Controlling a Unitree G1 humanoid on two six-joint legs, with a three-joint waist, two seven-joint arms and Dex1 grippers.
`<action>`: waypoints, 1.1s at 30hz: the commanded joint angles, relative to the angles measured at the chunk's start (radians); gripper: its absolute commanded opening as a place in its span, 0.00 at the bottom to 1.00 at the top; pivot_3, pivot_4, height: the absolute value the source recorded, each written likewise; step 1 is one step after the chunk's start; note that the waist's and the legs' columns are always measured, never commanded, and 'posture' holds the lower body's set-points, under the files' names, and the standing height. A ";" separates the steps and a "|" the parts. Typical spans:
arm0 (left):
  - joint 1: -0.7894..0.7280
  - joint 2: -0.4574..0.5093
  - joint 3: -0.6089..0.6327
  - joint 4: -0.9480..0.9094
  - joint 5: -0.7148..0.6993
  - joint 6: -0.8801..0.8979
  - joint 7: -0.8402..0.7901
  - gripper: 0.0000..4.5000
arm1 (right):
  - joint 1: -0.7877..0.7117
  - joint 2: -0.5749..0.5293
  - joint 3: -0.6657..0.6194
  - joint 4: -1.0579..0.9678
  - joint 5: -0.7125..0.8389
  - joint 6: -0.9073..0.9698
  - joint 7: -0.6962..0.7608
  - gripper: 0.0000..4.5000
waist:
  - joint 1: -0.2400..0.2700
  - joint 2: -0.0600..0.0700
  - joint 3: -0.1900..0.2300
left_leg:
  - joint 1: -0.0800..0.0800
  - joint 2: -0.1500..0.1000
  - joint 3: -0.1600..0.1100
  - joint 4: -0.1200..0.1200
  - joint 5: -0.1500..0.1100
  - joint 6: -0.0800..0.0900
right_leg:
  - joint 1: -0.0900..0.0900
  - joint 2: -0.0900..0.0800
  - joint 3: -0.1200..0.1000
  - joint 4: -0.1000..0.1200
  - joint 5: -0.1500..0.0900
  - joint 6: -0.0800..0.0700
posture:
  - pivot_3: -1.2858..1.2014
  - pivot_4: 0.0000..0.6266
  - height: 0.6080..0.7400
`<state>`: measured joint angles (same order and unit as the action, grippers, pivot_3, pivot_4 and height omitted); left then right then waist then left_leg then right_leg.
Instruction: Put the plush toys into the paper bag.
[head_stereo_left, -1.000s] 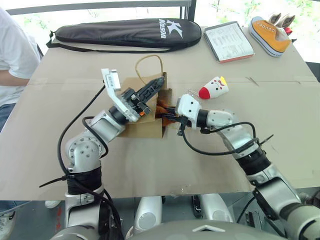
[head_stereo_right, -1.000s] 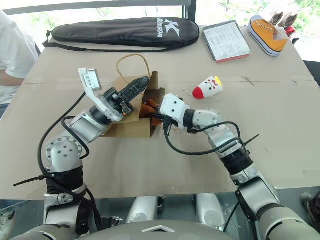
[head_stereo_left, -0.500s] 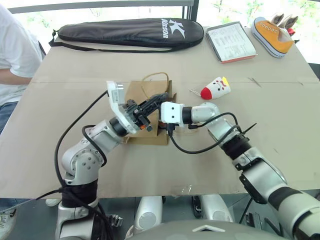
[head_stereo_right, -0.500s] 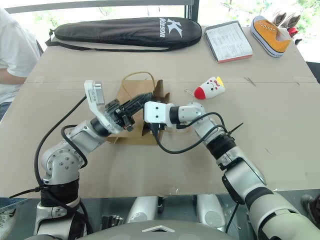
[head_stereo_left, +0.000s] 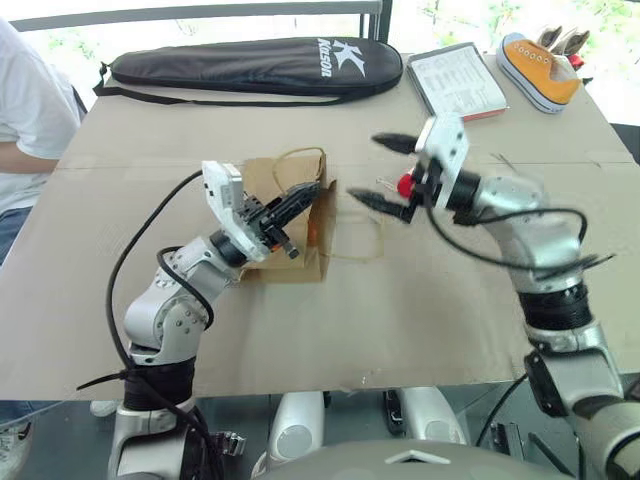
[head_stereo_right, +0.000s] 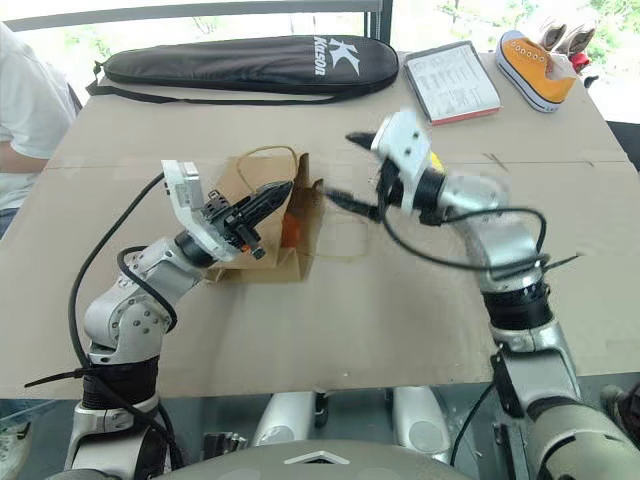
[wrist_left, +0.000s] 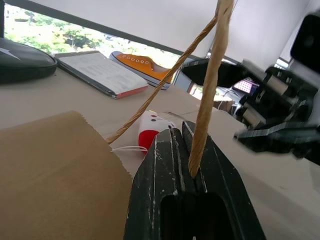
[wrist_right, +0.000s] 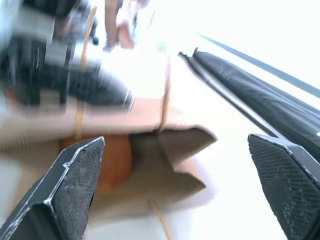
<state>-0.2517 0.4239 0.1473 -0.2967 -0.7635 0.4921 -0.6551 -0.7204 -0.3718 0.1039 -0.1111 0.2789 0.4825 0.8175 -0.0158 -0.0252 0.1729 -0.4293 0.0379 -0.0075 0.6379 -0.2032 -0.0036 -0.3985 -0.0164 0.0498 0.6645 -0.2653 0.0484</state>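
The brown paper bag (head_stereo_left: 285, 235) lies on its side mid-table, mouth toward the right. My left gripper (head_stereo_left: 305, 197) is shut on its upper twisted handle (wrist_left: 207, 95) and holds the mouth up. The orange-brown plush toy (head_stereo_right: 288, 228) sits inside the bag, also seen as the orange toy (wrist_right: 112, 162) in the right wrist view. My right gripper (head_stereo_left: 368, 168) hangs open and empty in the air just right of the bag's mouth. The white plush toy (wrist_left: 151, 131) with the red end lies on the table behind it, partly hidden in the eye views.
A long black racket case (head_stereo_left: 250, 65) lies along the far edge. A clipboard with papers (head_stereo_left: 458, 85) and an orange sneaker (head_stereo_left: 540, 72) are at the far right. A person in a white shirt (head_stereo_left: 25, 120) sits at the left edge. The bag's lower handle (head_stereo_left: 362, 247) lies on the table.
My right gripper has come out of the bag's mouth, risen and moved right, and opened; the orange-brown toy stays inside. The left gripper keeps its hold and has sunk slightly.
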 joint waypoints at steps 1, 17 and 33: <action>-0.011 -0.007 0.014 -0.011 0.023 -0.034 0.010 0.00 | -0.047 -0.108 0.060 0.166 -0.168 -0.023 -0.052 1.00 | 0.004 0.000 0.000 | 0.000 0.000 0.000 0.000 0.000 0.000 | 0.000 0.000 0.000 0.000 0.000 0.000 | 0.52 0.24 1.00; 0.041 -0.049 0.020 -0.098 -0.019 -0.010 0.057 0.00 | -0.156 -0.099 0.142 0.733 -0.365 -0.406 -0.098 0.02 | -0.021 0.000 -0.001 | 0.000 0.000 0.003 0.000 0.000 0.000 | 0.000 0.000 0.003 0.000 0.000 0.000 | 0.52 0.24 1.00; -0.081 -0.103 0.112 -0.070 -0.415 0.176 0.170 0.00 | 0.058 0.058 0.167 -0.029 -0.288 -0.178 -0.112 0.02 | -0.021 0.000 0.000 | 0.000 0.000 -0.001 0.001 0.000 0.000 | 0.000 0.001 0.001 0.004 0.000 0.000 | 0.52 0.24 1.00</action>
<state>-0.3164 0.3172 0.2486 -0.3418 -1.1312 0.6544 -0.4774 -0.6493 -0.3301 0.2645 -0.0872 -0.0248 0.2643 0.7333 -0.0364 -0.0248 0.1725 -0.4286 0.0383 -0.0086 0.6393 -0.2031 -0.0036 -0.3989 -0.0154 0.0509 0.6696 -0.2651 0.0487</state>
